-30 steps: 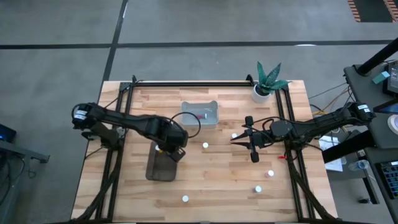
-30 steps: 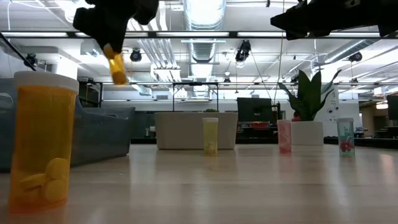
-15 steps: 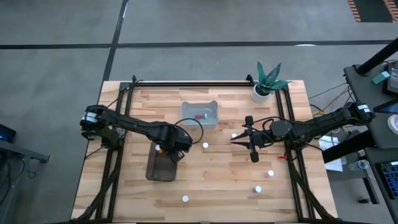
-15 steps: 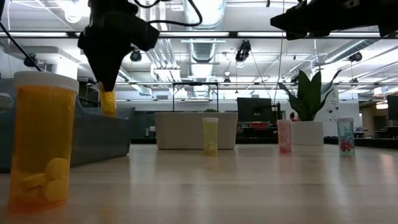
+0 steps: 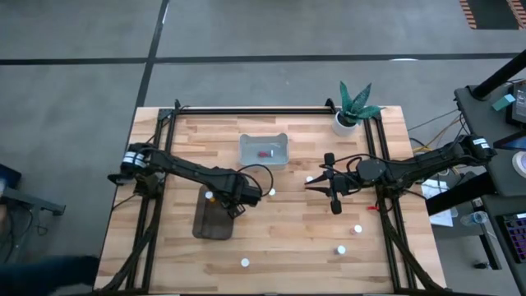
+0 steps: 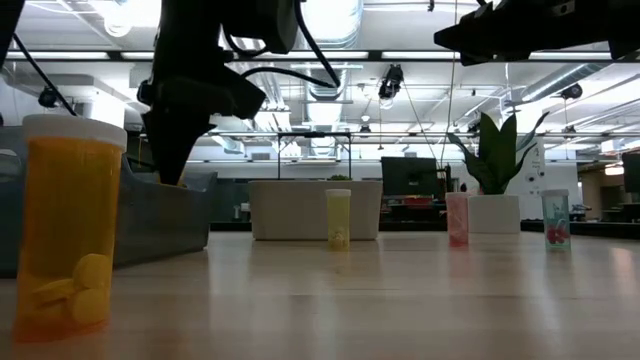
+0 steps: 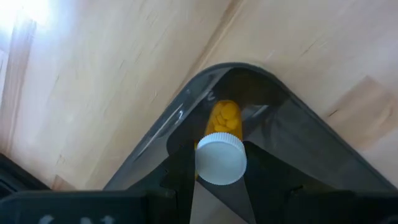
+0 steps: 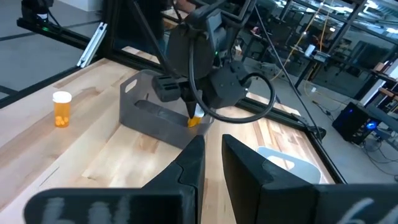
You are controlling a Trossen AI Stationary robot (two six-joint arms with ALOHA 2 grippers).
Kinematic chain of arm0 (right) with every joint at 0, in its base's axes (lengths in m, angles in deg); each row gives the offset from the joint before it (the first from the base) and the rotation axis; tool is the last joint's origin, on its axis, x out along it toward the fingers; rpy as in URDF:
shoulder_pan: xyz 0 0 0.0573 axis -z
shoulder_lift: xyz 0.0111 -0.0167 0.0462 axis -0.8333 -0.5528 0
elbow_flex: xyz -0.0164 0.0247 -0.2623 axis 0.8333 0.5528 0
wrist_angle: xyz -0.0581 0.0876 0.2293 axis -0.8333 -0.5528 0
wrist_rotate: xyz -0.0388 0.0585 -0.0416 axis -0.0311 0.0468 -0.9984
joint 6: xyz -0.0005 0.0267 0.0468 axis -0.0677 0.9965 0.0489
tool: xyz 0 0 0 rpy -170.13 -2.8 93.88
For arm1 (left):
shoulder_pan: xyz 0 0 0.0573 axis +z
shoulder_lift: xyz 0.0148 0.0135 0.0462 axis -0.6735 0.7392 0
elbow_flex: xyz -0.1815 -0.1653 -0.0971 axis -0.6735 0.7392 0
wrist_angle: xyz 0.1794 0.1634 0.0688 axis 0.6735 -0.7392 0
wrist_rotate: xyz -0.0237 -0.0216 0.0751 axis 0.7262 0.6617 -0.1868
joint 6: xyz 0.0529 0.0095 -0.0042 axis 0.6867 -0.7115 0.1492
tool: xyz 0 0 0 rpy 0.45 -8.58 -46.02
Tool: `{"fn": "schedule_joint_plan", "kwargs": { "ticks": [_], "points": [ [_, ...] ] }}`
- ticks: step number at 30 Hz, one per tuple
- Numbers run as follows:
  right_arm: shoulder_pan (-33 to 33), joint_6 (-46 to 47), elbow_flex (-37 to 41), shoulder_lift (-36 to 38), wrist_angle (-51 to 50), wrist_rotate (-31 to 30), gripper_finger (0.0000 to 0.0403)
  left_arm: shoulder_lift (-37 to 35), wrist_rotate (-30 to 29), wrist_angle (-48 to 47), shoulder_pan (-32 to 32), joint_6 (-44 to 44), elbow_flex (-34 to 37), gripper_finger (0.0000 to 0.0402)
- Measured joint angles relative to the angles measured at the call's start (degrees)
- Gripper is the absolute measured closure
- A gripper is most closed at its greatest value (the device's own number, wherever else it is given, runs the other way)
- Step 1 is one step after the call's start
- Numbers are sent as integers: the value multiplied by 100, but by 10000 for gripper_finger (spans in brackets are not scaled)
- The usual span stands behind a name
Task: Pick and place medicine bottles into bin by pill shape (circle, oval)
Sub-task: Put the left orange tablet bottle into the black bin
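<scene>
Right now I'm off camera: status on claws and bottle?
Left claw shut on bottle, inside grey bin. Right claw shut, empty, waiting mid-table. Nothing blocking.

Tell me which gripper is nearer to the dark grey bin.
Left. The left gripper is at the dark grey bin, holding an amber medicine bottle inside its corner. The right gripper waits shut, well off to the right, past the mid-table.

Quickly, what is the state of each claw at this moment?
Left claw: closed on an amber medicine bottle, low over the dark bin.
Right claw: closed, holding nothing, raised over the table's right side.
</scene>
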Motion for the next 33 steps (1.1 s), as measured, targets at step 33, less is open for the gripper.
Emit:
{"fn": "schedule_joint_plan", "kwargs": {
  "ticks": [33],
  "points": [
    [20, 7, 0, 0, -12, 0, 355, 35, 42, 97, -39, -61, 50, 271]
  ]
}}
